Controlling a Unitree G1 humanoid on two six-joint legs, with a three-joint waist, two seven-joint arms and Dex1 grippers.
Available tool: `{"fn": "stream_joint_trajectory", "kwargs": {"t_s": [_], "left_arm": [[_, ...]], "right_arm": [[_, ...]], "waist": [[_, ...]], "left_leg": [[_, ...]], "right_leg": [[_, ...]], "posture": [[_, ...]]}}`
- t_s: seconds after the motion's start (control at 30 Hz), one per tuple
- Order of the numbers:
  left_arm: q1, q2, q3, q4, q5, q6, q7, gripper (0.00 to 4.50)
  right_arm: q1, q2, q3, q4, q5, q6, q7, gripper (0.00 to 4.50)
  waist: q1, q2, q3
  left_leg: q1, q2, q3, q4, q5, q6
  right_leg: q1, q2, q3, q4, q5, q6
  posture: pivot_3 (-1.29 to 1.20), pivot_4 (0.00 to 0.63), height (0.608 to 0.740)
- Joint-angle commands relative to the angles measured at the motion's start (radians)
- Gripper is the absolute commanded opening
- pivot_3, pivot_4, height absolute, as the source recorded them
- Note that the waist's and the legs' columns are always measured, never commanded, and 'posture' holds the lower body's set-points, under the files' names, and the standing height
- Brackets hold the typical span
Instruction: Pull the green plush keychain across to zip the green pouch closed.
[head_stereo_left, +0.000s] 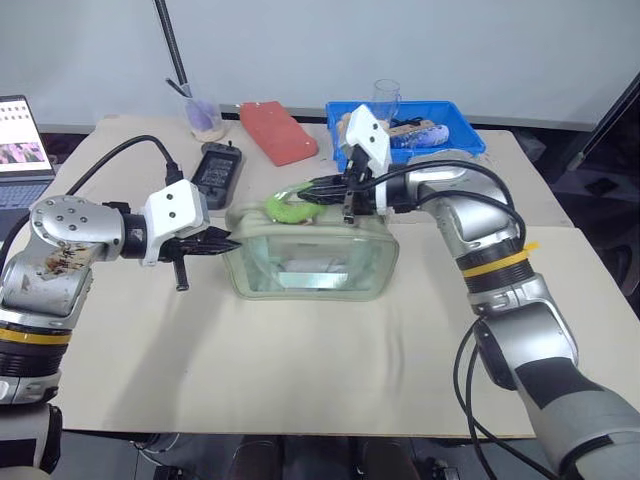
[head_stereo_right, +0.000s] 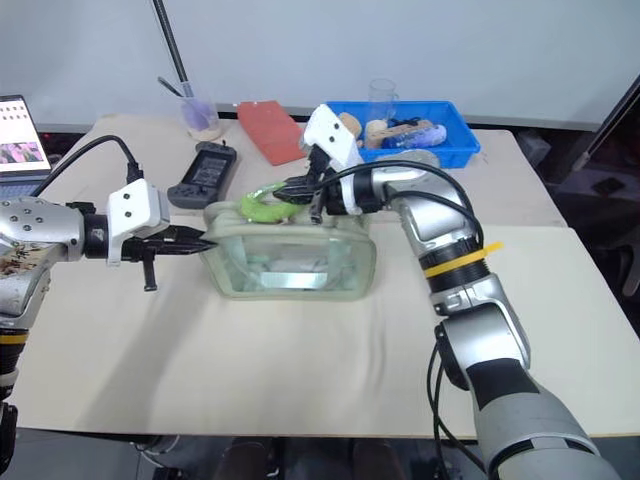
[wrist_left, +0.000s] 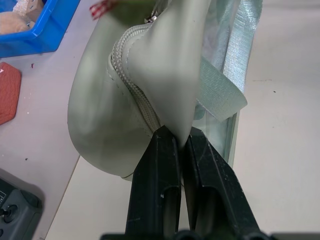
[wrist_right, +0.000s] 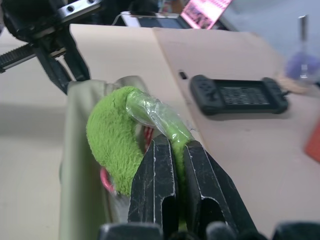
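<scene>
- The left gripper (head_stereo_left: 232, 243) reaches in level from the left, clamped on the green pouch (head_stereo_left: 310, 262) at its left end.
- The right gripper (head_stereo_left: 305, 187) (arm bent, pointing left) pinches the green plush keychain (head_stereo_left: 288, 208) atop the pouch mid-table.

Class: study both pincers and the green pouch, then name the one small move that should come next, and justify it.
Probably a steady pull of the green plush keychain along the zipper, away from the left pincer. The right pincer is shut on the keychain, and the left pincer pinches the green pouch at its end, anchoring it.
</scene>
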Motion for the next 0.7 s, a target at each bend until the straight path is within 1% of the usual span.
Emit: {"fn": "stream_joint_trajectory", "kwargs": {"t_s": [0.03,0.17,0.23,0.37,0.47,0.53,0.6,0.7], "left_arm": [[-0.007,-0.004,-0.011,0.003,0.015,-0.015,-0.006,0.0],[-0.002,-0.002,-0.007,0.014,0.018,-0.028,-0.008,0.0],[-0.001,0.003,-0.001,0.026,0.023,-0.041,-0.01,0.0],[-0.013,0.015,0.0,0.068,0.045,-0.077,-0.013,0.0],[-0.023,0.016,-0.001,0.106,0.054,-0.1,-0.018,0.0],[-0.027,0.015,-0.004,0.134,0.062,-0.119,-0.02,0.0],[-0.031,0.011,-0.009,0.155,0.066,-0.133,-0.021,0.0],[-0.036,-0.001,-0.026,0.175,0.071,-0.152,-0.02,0.0]], "right_arm": [[-0.019,-0.067,-0.083,-0.103,0.054,0.065,0.004,0.03],[0.029,-0.165,-0.121,-0.167,0.054,0.103,-0.008,0.03],[0.075,-0.238,-0.148,-0.18,0.029,0.102,-0.028,0.03],[0.19,-0.363,-0.188,-0.177,-0.015,0.072,-0.069,0.03],[0.285,-0.419,-0.235,-0.2,-0.011,0.085,-0.1,0.03],[0.351,-0.429,-0.264,-0.214,-0.007,0.098,-0.131,0.03],[0.412,-0.417,-0.273,-0.231,-0.001,0.104,-0.155,0.03],[0.524,-0.33,-0.246,-0.293,0.026,0.138,-0.211,0.03]], "waist": [[0.0,0.0,0.0],[0.001,0.0,0.0],[0.003,0.0,0.0],[0.001,0.0,0.0],[-0.003,0.0,0.0],[-0.008,0.0,0.0],[-0.01,0.0,0.0],[-0.009,0.0,0.0]], "left_leg": [[0.0,0.0,0.0,0.0,0.0,0.0],[0.0,0.0,0.0,0.0,0.0,0.0],[0.0,0.0,0.0,0.0,0.0,0.0],[0.0,-0.001,0.001,0.0,0.0,0.0],[0.0,0.0,0.001,0.0,0.0,0.0],[0.001,0.0,0.001,-0.001,0.0,0.0],[0.002,0.0,0.001,-0.001,0.0,0.0],[0.003,0.0,0.0,-0.001,0.0,0.0]], "right_leg": [[0.0,0.0,0.0,0.0,0.0,0.0],[0.0,0.0,0.0,0.0,-0.001,-0.001],[0.0,0.0,0.0,0.0,-0.002,-0.003],[0.0,-0.001,0.0,-0.002,-0.002,-0.003],[0.0,-0.001,0.0,-0.002,-0.002,-0.003],[0.0,-0.001,0.0,-0.002,-0.001,-0.003],[0.0,0.0,0.0,-0.001,-0.001,-0.002],[0.002,0.0,0.0,-0.001,0.0,0.0]], "posture": [[0.0,0.15,0.74],[0.0,0.15,0.74],[0.0,0.15,0.74],[0.0,0.15,0.74],[0.0,0.15,0.74],[0.0,0.15,0.74],[0.0,0.15,0.74],[0.0,0.15,0.74]]}}
